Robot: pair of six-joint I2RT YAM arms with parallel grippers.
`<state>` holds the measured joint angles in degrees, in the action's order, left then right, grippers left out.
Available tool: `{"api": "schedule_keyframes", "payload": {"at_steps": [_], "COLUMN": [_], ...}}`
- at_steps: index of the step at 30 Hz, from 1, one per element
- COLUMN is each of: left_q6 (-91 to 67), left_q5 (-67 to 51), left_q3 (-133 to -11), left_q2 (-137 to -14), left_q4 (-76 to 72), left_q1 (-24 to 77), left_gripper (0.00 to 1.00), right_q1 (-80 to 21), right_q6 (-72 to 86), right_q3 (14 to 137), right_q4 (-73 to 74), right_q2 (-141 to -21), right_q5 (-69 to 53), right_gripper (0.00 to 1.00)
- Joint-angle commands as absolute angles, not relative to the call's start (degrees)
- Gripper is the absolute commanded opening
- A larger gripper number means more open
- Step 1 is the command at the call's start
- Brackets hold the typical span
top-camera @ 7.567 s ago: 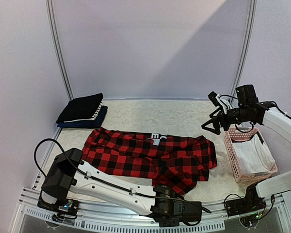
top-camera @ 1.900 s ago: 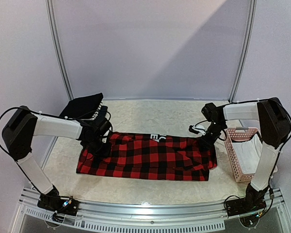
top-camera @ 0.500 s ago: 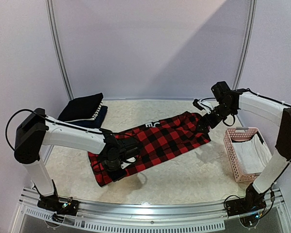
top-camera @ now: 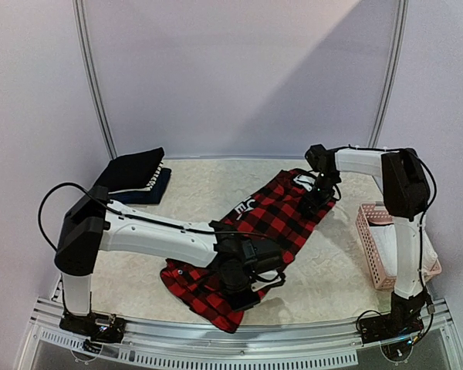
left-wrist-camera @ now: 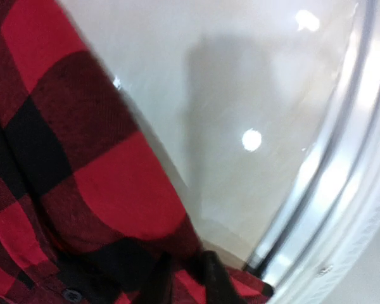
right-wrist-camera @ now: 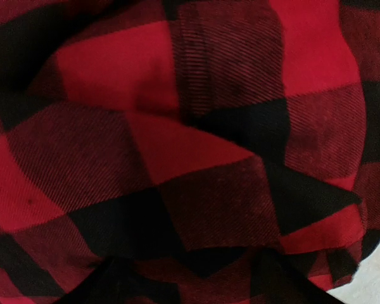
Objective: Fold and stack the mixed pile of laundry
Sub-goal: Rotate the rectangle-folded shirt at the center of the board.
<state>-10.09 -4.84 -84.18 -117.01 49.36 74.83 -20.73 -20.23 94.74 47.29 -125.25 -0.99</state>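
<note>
One red-and-black plaid flannel shirt (top-camera: 274,220) is out on the pale, speckled table (top-camera: 216,181), stretched into a long diagonal band from the near centre up toward the far right. It's rumpled and bunched at the near end, and white lettering shows along its left edge. The left gripper (top-camera: 243,281) is down on that near end. Its wrist camera shows dark fingertips (left-wrist-camera: 209,272) close together with plaid cloth pinched between them, so it's clamped on the shirt. The right gripper (top-camera: 322,194) sits on the far end. There its fingertips (right-wrist-camera: 114,285) stand wide apart over the checks, gripping nothing.

The count: one plaid shirt. One stack of dark folded clothes (top-camera: 131,176) sits at the far left corner, black on top, navy beneath, a striped edge between them. One pink slatted plastic basket (top-camera: 364,231) stands at the right edge, with one white garment (top-camera: 382,240) inside. Two arms, both on the shirt.
</note>
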Motion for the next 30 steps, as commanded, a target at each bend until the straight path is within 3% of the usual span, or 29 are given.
{"api": "schedule_keyframes", "payload": {"at_steps": [1,7,10,16,18,23,24,26,30], "left_q6": [-9.2,-7.2,-11.0,-23.9,-25.8,-19.2,-18.2,-17.8,-20.3], "left_q5": [-5.5,3.9,12.0,20.2,20.9,15.4,14.5,8.7,3.3], "left_q3": [-91.8,-96.1,-94.4,-80.3,-73.9,-66.1,-66.2,-66.9,-63.8], "left_q2": [-119.0,-110.9,-104.5,-91.3,-87.3,-84.7,-85.3,-86.9,-88.3], "left_q4": [43.5,42.5,43.6,40.0,35.3,26.8,26.9,27.8,27.9], "left_q1": [77.7,76.4,70.9,55.0,50.9,44.6,44.4,44.4,46.5], "left_gripper": [0.27,0.37,0.41,0.42,0.5,0.53,0.53,0.53,0.54], "right_q1": [-21.6,-22.4,-22.6,-20.4,-20.5,-20.2,-20.2,-21.4,-31.5], "right_q6": [-23.3,-27.0,-26.1,-18.9,-17.4,-9.7,-8.0,-9.2,-22.1], "right_q3": [109.6,143.0,143.7,117.7,107.3,80.4,77.6,75.8,73.8], "right_q4": [52.9,59.8,55.9,43.4,37.8,18.9,19.1,24.3,37.8], "right_q2": [-137.6,-155.6,-155.8,-129.0,-118.9,-94.9,-93.1,-91.9,-93.4], "right_q5": [3.5,-0.6,4.2,4.7,3.3,-6.4,-15.4,-28.8,-27.5], "right_gripper": [0.68,0.8,0.92,0.99,0.99,0.99,0.96,0.79,0.72]}}
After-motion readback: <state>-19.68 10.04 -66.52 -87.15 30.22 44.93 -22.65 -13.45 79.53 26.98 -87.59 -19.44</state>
